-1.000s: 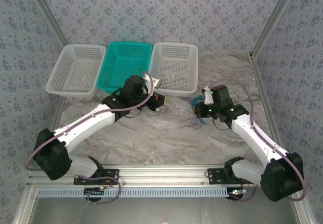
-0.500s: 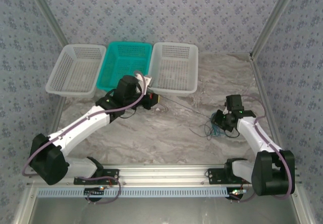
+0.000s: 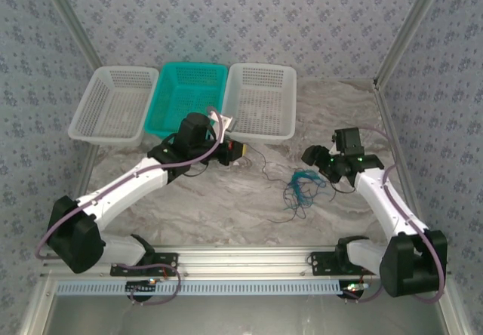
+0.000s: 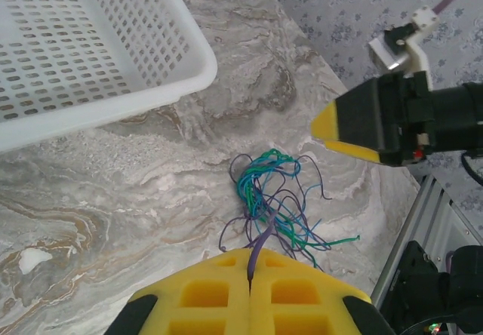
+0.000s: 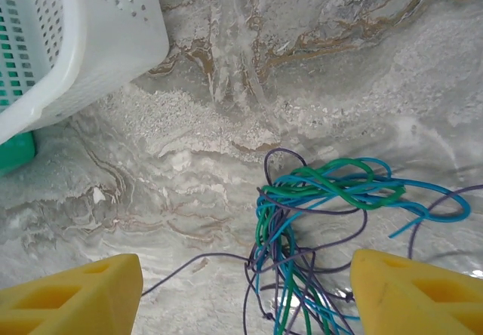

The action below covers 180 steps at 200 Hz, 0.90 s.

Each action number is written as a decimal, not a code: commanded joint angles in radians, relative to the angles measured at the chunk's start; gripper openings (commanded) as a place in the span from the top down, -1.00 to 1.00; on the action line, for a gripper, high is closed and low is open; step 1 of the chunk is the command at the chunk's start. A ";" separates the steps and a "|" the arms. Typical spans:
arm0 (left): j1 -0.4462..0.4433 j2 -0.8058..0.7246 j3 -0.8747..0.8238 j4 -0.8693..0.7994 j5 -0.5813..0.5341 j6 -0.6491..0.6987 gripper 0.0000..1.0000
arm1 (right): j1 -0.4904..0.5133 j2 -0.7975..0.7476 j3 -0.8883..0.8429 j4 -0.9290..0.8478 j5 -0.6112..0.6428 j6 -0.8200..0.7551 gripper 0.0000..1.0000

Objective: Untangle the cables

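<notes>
1. The left fingers (image 4: 219,293), yellow ribbed pads, are pressed together with no gap between them. We see one thin dark purple strand (image 4: 261,238) pinched in the seam where they meet, and it runs out from there into the heap.
2. The right fingers (image 5: 68,290) stand wide apart and hold nothing. They hang low over the heap, one pad on either side of it.
3. The loose tangle of hair-thin blue, teal-green and dark purple cables (image 3: 302,186) lies on the grey marbled counter (image 3: 226,207). It sits between the two sets of fingers, nearer the right ones, and clear of the baskets.
4. We count one tangle in three colours; the strands cross too much for us to number them.
5. We count three perforated plastic baskets in a row at the far side of the counter. There is a white left basket (image 3: 109,105), a teal middle basket (image 3: 189,93) and a white right basket (image 3: 260,101), which makes two white and one teal.
</notes>
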 commanded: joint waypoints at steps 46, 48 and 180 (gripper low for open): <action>-0.007 -0.053 0.007 -0.020 -0.054 0.023 1.00 | 0.188 0.371 0.140 -0.113 0.225 0.168 -0.23; -0.008 -0.055 0.006 -0.021 -0.057 0.023 1.00 | 0.187 0.381 0.136 -0.110 0.225 0.170 -0.18; 0.417 -0.473 -0.180 -0.208 -0.348 -0.132 1.00 | -0.123 0.257 -0.030 -0.048 0.155 0.075 1.00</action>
